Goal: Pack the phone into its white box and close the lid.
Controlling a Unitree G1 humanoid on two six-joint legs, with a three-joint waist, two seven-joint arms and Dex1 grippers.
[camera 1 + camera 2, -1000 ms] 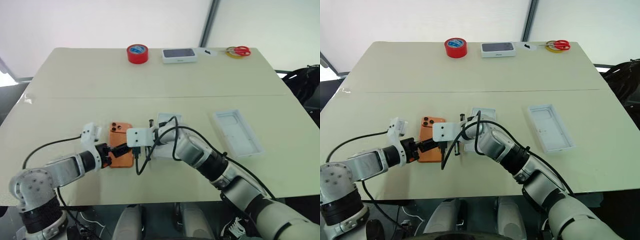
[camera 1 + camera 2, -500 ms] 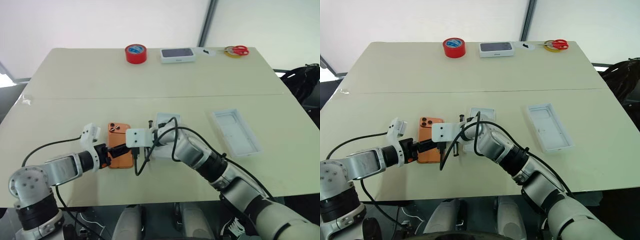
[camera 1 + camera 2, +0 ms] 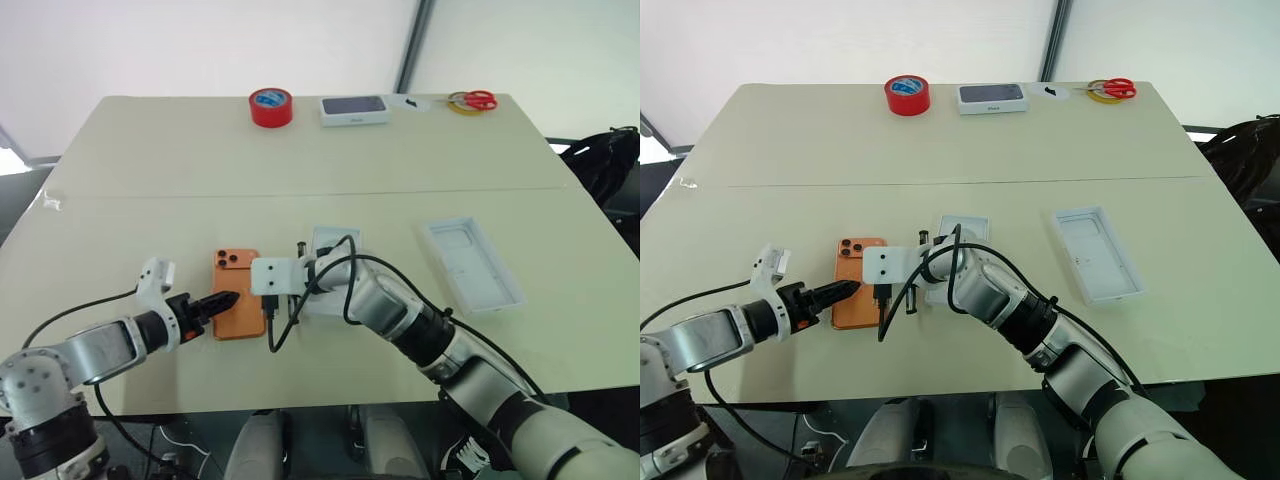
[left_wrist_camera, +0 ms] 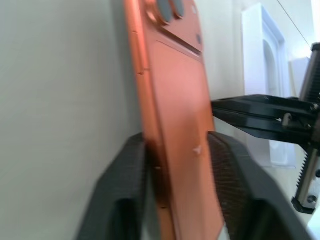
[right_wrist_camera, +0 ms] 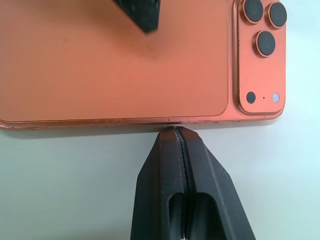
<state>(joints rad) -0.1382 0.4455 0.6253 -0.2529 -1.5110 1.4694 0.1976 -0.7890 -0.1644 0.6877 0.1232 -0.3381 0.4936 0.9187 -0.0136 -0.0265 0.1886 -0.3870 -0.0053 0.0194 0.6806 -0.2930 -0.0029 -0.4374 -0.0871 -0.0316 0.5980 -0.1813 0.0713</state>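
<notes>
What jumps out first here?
The orange phone, flat at the table's near edge, with both claws on it: the left claw is closing on one long edge, the shut right claw braces the opposite one. Far back, a red tape roll.

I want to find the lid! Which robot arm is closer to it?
Right. The right end effector is at the phone's edge beside the white box, on the lid's side; the left end effector is closing on the phone's far side.

No text, label, brand or number was legible on any object on the pale tabletop (image 3: 150, 160).
</notes>
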